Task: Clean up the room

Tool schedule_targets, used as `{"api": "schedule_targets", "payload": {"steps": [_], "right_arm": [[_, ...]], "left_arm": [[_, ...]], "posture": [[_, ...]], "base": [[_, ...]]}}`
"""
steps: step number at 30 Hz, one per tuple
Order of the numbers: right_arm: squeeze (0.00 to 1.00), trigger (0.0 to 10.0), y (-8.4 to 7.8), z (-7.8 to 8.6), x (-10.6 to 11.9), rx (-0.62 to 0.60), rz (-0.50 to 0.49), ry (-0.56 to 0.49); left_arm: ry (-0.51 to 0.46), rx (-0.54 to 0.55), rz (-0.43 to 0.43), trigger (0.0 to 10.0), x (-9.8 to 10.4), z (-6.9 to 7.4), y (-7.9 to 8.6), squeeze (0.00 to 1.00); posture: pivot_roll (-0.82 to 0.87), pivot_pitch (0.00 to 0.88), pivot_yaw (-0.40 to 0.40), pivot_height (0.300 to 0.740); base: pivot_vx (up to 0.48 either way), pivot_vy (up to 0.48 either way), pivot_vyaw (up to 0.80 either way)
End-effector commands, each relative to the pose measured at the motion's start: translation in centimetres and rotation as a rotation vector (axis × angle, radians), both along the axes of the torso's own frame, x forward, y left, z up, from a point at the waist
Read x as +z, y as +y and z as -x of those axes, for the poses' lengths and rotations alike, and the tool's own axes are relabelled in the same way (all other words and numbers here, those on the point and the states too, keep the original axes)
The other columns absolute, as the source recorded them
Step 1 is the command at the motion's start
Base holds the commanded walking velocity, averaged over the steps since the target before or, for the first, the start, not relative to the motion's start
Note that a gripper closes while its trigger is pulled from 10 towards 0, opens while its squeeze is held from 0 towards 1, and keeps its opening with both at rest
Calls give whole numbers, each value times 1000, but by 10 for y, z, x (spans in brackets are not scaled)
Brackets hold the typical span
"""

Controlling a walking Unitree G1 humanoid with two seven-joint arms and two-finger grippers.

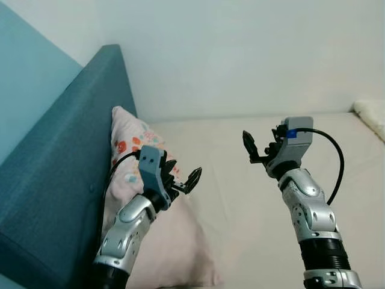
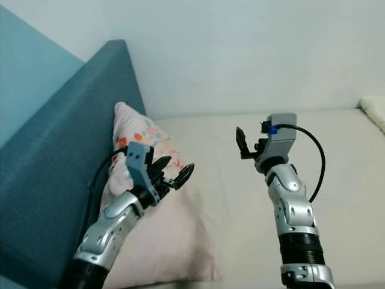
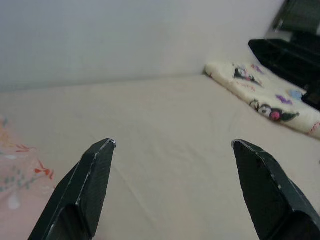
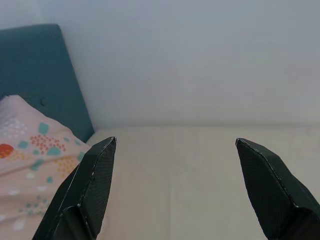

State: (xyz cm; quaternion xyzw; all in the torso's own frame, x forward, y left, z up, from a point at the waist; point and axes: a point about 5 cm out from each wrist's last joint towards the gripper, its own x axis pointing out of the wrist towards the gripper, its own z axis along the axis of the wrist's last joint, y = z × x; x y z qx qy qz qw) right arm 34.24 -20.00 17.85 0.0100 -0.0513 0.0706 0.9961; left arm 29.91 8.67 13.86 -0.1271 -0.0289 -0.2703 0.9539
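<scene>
While propped on headboard (image 1: 54,174) — pillow (image 1: 162,235) tilts upright

Silver jointed arms, black cables, black-fingered left tool (image 1: 183,179), right tool (image 1: 255,147).

My left arm (image 1: 129,232) covers part of the pink pillow (image 1: 174,241). The frame's right edge cuts off the folded blanket (image 1: 372,115) on the bed (image 1: 240,198).

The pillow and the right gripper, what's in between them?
Just bare cream bed sheet lies between the pillow and right gripper, seen from the head views.
</scene>
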Motion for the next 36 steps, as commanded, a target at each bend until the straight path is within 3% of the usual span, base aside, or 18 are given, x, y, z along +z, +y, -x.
{"api": "schedule_targets", "payload": {"steps": [1, 13, 19, 22, 26, 36], "right_arm": [[0, 10000, 8, -4, -1, 40, 5, -1], [0, 10000, 15, -6, -9, 84, 7, 25], [0, 10000, 19, -9, -14, 89, 18, 44], [0, 10000, 16, -11, -16, 56, 3, 57], [0, 10000, 14, -12, -17, 42, 4, 63], [0, 10000, 14, -12, -22, 31, -4, 69]], "left_arm": [[15, 33, 23, 10000, -3, 5, 8, 0], [-9, 86, -20, 10000, -3, 14, 16, 0], [48, 91, -14, 10000, -5, 17, 17, 0], [86, 99, -40, 10000, -9, 15, 16, 0], [65, 92, -99, 10000, -10, 15, 16, 0], [74, 86, -112, 10000, -10, 17, 16, 0]], "posture": [[-127, 1, -22, 740], [-111, 0, -37, 740], [-110, 0, -36, 740], [-108, 0, -36, 740], [-109, 0, -34, 740], [-106, 0, -22, 740]], "base": [[0, 0, 794], [0, 0, 794], [0, 0, 753], [0, 0, 0], [-285, 0, 0], [-303, 0, 0]]}}
